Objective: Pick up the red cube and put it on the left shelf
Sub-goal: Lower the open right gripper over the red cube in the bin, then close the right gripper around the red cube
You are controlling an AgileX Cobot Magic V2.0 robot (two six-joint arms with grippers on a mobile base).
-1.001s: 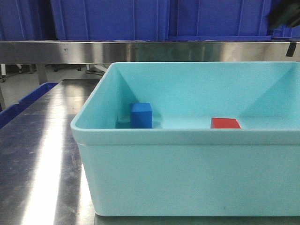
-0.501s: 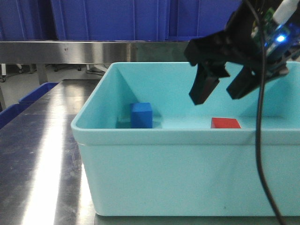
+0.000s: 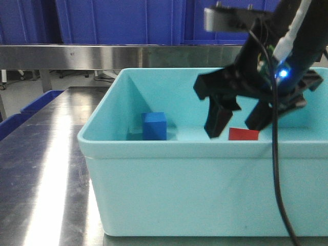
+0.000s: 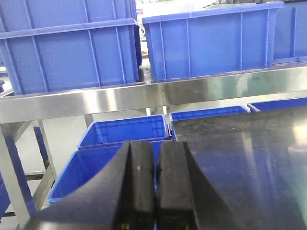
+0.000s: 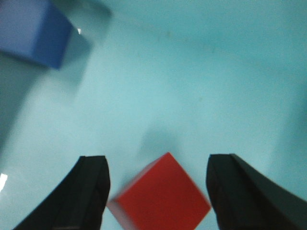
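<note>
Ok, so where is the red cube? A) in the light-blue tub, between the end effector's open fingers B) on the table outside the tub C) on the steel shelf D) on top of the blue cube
A: the red cube lies on the floor of the tub, with the right end effector open on both sides of it.

You see a smooth, slightly glossy turquoise plastic tub (image 3: pixel 205 189) and a brushed, reflective steel tabletop (image 3: pixel 46 169); the small red cube (image 5: pixel 160 196) looks matt, though the wrist view is blurred.
</note>
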